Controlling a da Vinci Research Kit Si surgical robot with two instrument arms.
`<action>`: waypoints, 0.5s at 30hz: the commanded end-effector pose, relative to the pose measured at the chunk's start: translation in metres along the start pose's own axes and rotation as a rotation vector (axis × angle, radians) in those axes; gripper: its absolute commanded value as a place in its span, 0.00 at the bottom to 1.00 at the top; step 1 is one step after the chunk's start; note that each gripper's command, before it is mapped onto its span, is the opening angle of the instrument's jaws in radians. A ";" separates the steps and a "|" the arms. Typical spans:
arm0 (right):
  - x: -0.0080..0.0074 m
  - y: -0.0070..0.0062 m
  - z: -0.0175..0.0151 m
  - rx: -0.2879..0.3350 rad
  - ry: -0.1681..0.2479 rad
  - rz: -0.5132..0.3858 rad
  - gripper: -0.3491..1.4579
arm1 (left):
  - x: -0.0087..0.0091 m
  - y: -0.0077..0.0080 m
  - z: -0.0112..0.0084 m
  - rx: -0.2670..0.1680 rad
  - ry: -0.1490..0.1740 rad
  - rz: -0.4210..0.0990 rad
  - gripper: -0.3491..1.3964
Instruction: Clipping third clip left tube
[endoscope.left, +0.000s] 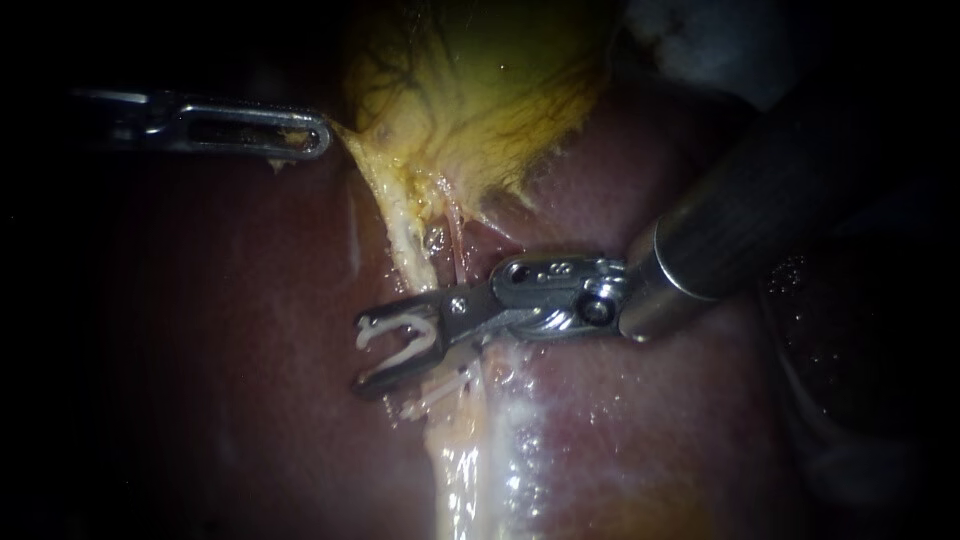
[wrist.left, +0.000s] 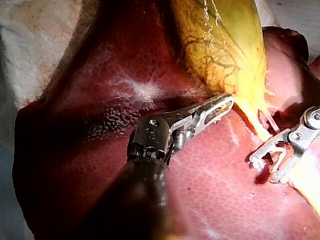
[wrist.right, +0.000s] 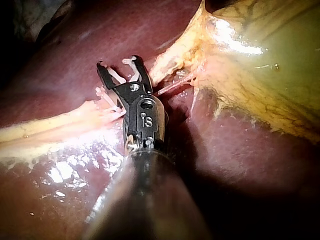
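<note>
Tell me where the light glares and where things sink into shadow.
Endoscope view: light pools mid-scene on the gallbladder and the right instrument holding its clip; the left instrument sits in gloom near the dark edge. Left wrist view: unevenly lit liver. Right wrist view: wet glare on the liver beside the shaft, shadow on its other side.

A surgical bench set-up, with the organ out in the open.
A liver (wrist.left: 100, 140) lies bare on a pale stained sheet (wrist.left: 35, 45) that shows beyond its edge, the yellow-green gallbladder (wrist.left: 220, 40) on top of it; over it, my left instrument (wrist.left: 227, 102) grips the gallbladder's rim and my right instrument (endoscope.left: 360, 355) carries a white clip (endoscope.left: 400, 340).
</note>
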 end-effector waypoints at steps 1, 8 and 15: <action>0.0001 -0.0001 -0.0002 0.003 -0.001 0.006 0.40 | -0.0001 0.0000 0.0000 0.001 0.000 0.000 0.00; 0.0022 -0.0015 -0.0022 0.027 0.031 -0.004 0.51 | -0.0008 0.0002 -0.0009 -0.006 -0.001 -0.004 0.00; 0.0042 -0.0028 -0.0059 0.116 0.104 0.007 0.52 | -0.0013 0.0003 -0.0017 -0.015 0.000 -0.007 0.00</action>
